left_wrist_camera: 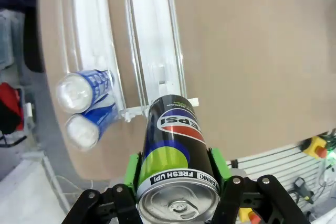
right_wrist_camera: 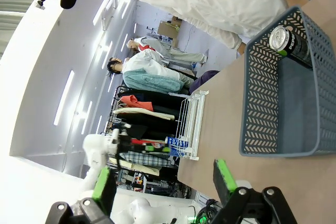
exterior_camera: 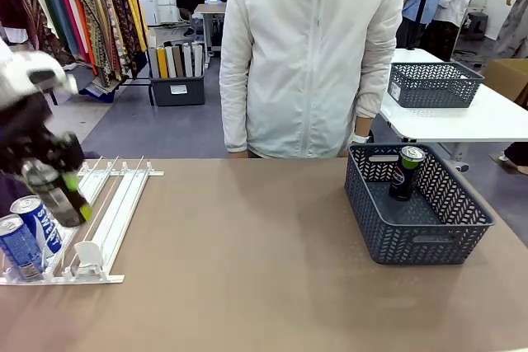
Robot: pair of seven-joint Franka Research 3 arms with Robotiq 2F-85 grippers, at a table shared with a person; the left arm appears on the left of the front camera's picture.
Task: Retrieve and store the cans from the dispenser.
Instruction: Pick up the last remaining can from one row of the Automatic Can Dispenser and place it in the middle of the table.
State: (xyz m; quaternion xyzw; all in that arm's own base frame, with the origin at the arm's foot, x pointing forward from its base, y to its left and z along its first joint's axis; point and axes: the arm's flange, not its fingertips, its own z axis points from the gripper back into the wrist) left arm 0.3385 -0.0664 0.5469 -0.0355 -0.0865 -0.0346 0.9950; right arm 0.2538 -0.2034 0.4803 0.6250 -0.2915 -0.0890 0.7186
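Note:
My left gripper (exterior_camera: 59, 190) is shut on a dark can (exterior_camera: 51, 197), which leans over the left lanes of the white dispenser (exterior_camera: 111, 213). In the left wrist view the green pads (left_wrist_camera: 219, 163) clamp this can (left_wrist_camera: 176, 145) near its silver top, above the dispenser's rails (left_wrist_camera: 155, 40). Two blue cans (exterior_camera: 37, 220) (exterior_camera: 18, 246) stand at the rack's near left end, also seen as blue cans (left_wrist_camera: 86, 87) from the wrist. Another dark can (exterior_camera: 406, 172) stands in the grey basket (exterior_camera: 445, 224). My right gripper (right_wrist_camera: 163, 182) is open and holds nothing, well back from the basket (right_wrist_camera: 252, 103).
A person in a white jacket (exterior_camera: 313, 55) stands at the far edge of the table, between the rack and the basket. A second grey basket (exterior_camera: 433, 84) sits on a white table behind. The brown tabletop (exterior_camera: 247, 253) lies bare between dispenser and basket.

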